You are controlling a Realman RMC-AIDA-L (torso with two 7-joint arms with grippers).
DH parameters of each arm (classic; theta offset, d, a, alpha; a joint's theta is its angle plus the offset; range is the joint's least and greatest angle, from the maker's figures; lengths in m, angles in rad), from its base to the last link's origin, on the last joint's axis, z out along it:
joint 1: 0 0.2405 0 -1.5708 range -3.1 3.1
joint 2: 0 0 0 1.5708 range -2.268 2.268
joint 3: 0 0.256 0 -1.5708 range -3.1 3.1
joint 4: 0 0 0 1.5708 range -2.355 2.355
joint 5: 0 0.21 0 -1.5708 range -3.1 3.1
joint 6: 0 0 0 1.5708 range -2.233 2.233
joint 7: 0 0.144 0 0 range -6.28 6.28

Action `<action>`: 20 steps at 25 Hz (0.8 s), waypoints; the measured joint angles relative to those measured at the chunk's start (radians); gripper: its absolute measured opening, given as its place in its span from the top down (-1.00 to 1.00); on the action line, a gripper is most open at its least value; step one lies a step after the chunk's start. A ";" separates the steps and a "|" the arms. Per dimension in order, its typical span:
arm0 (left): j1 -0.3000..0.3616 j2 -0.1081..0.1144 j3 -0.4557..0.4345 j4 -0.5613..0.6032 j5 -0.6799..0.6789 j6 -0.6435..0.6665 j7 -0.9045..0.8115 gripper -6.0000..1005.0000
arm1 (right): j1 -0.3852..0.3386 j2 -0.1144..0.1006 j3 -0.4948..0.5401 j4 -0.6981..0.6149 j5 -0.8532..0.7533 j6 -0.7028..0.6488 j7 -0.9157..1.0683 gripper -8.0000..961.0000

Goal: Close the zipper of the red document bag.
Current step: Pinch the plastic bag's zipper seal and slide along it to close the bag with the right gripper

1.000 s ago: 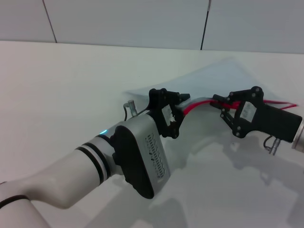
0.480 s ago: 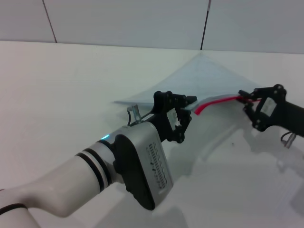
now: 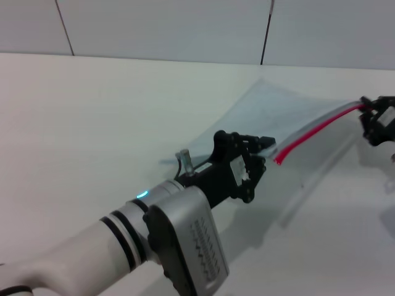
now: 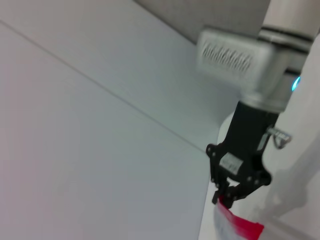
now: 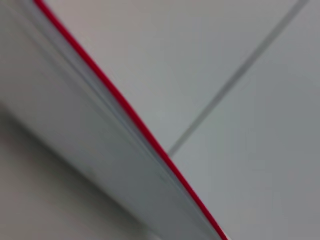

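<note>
The red document bag (image 3: 278, 111) is a translucent pale sheet held up off the white table between both grippers. Its zipper (image 3: 315, 131) shows as one thin red line stretched along the near edge. My left gripper (image 3: 263, 152) is shut on the bag's corner at the zipper's left end. At the far right edge of the head view, my right gripper (image 3: 368, 115) is shut on the zipper's other end. The left wrist view shows the right gripper (image 4: 231, 197) pinching the red strip (image 4: 240, 227). The right wrist view shows the zipper (image 5: 130, 116) running along the bag (image 5: 75, 110).
The white table (image 3: 92, 111) stretches to the left and front. A tiled wall (image 3: 160, 28) with dark seams stands behind it. My left forearm (image 3: 154, 240) fills the lower left of the head view.
My right gripper has slid far to the right along the zipper, away from the left one. The two split red lines are now one. The left gripper shifted slightly right and nearer.
</note>
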 joint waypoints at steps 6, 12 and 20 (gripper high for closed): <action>0.008 0.006 0.023 -0.002 -0.002 -0.040 0.015 0.88 | 0.007 0.001 0.000 -0.003 0.153 -0.095 0.000 0.84; 0.024 -0.005 0.032 -0.060 -0.008 -0.166 0.044 0.88 | 0.007 -0.002 0.000 -0.001 0.323 -0.128 0.002 0.79; -0.001 -0.028 0.034 -0.156 -0.158 -0.329 0.073 0.90 | -0.029 -0.001 0.000 0.058 0.535 0.015 0.003 0.27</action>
